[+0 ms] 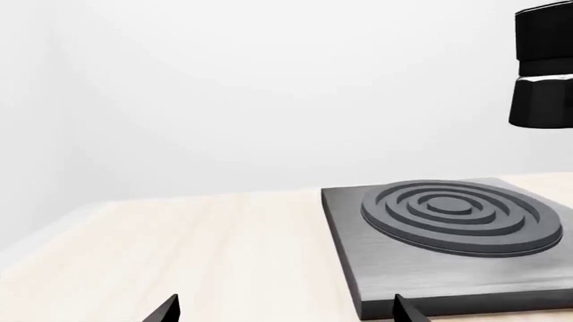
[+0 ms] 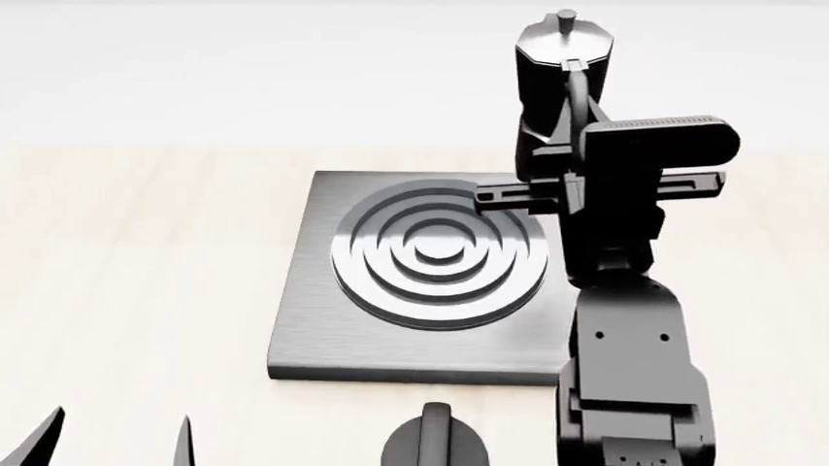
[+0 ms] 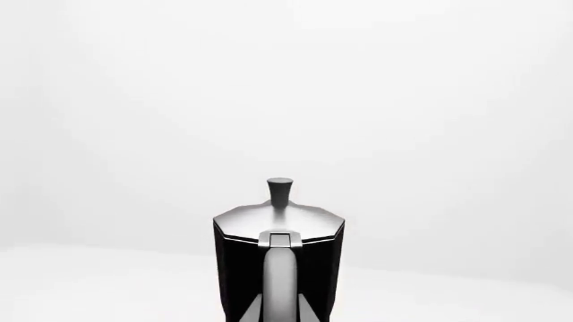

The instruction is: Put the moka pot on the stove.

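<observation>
A: Where is the small faceted black moka pot with the silvery lid and knob (image 2: 565, 58)?

B: Upper right of the head view, upright and lifted clear of the table. In the left wrist view it hangs at the far right edge, well above the flat square brushed-grey stove with raised concentric rings (image 2: 428, 277).

A: Who has it?

B: The right gripper (image 2: 566, 146). In the right wrist view the curved handle runs up the bottom centre of the frame, so I judge the jaws closed on that handle, though the fingertips themselves are hidden by the pot and the arm.

A: And the other arm?

B: The left gripper (image 2: 116, 437) sits at the lower left of the head view, fingers spread apart and holding nothing.

A: So which step?

B: Carrying. The pot looks beyond and right of the rings, not yet over them.

A: Next move?

B: I'd say shift it left toward the centre of the rings, keep it upright, then lower until the base rests flat. The squat black knob (image 2: 436, 439) at the bottom centre stays out of the path.
</observation>
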### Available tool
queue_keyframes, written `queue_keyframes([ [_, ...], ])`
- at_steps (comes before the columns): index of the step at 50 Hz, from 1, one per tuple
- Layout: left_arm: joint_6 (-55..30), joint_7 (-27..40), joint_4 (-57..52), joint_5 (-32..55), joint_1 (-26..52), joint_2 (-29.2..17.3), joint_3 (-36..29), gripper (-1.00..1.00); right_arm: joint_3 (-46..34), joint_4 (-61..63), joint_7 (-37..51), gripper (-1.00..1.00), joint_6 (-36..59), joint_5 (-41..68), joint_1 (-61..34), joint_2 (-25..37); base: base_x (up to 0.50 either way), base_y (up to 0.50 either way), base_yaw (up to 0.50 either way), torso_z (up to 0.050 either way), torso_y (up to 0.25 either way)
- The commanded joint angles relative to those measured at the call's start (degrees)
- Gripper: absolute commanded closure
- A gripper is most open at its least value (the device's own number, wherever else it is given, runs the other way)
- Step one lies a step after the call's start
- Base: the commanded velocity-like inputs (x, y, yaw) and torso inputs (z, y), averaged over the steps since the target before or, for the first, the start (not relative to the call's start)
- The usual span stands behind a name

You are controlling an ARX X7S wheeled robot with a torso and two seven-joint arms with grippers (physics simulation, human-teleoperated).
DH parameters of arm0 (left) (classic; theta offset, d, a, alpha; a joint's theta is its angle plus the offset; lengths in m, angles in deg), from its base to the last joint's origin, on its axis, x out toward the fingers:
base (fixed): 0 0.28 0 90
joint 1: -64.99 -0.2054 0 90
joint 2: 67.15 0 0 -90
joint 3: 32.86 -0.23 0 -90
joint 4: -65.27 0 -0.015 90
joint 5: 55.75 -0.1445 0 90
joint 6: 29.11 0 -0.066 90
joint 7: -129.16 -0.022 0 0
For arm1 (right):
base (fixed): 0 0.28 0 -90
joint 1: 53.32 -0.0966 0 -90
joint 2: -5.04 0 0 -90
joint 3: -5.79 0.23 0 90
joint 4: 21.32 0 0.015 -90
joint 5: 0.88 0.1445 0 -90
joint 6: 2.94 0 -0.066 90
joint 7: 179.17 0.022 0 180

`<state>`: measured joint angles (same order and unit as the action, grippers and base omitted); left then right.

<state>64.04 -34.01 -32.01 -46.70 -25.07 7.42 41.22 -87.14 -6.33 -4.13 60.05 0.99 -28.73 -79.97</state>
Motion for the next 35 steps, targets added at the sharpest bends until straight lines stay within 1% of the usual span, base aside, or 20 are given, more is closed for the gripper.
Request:
queue_keyframes([
  [1, 0.7, -0.7, 0.0, 1.8, -0.4, 0.0, 0.8, -1.0, 1.6, 0.0, -2.0, 1.0, -1.7, -0.7, -1.0, -2.3, 0.0, 0.0, 0.0, 0.0, 0.01],
  [8, 0.8, -0.6, 0.2, 1.9, -0.3, -0.2, 0.7, -1.0, 2.5, 0.0, -3.0, 1.0, -1.6, -0.6, -0.5, -3.6, 0.0, 0.0, 0.0, 0.0, 0.0],
  [10, 1.1, -0.6, 0.6, 1.9, -0.2, -0.1, 0.7, -1.0, 3.3, 0.0, -4.5, 1.0, -1.4, 0.0, -0.5, -4.0, 0.0, 0.0, 0.0, 0.0, 0.005],
  [15, 6.3, -1.2, 5.7, 1.1, -0.4, 0.7, 0.3, -1.0, 2.8, 0.0, -4.0, 1.0, -1.5, -0.7, -0.3, -4.6, 0.0, 0.0, 0.0, 0.0, 0.0],
  [17, 9.1, -1.5, 8.7, 0.9, -0.4, 1.1, 0.3, -1.0, 1.5, 0.0, -3.5, 1.0, -1.6, -0.8, -0.1, -4.8, 0.0, 0.0, 0.0, 0.0, 0.005],
  [18, 7.7, -1.2, 7.1, 1.0, -0.4, 0.8, 0.3, -1.0, 1.1, 0.0, -3.6, 1.0, -1.5, -0.1, -0.1, -4.9, 0.0, 0.0, 0.0, 0.0, 0.0],
  [25, 7.6, -1.0, 6.7, 1.2, -0.5, 0.6, 0.3, -1.0, -2.6, 0.0, -3.6, 1.0, -1.6, 4.5, -0.2, -4.9, 0.0, 0.0, 0.0, 0.0, 0.001],
  [35, 7.4, -0.9, 6.5, 1.4, -0.3, 0.4, 0.1, -1.0, -10.7, 0.0, -3.0, 1.0, -1.7, 12.8, -0.1, -5.0, 0.0, 0.0, 0.0, 0.0, 0.001],
])
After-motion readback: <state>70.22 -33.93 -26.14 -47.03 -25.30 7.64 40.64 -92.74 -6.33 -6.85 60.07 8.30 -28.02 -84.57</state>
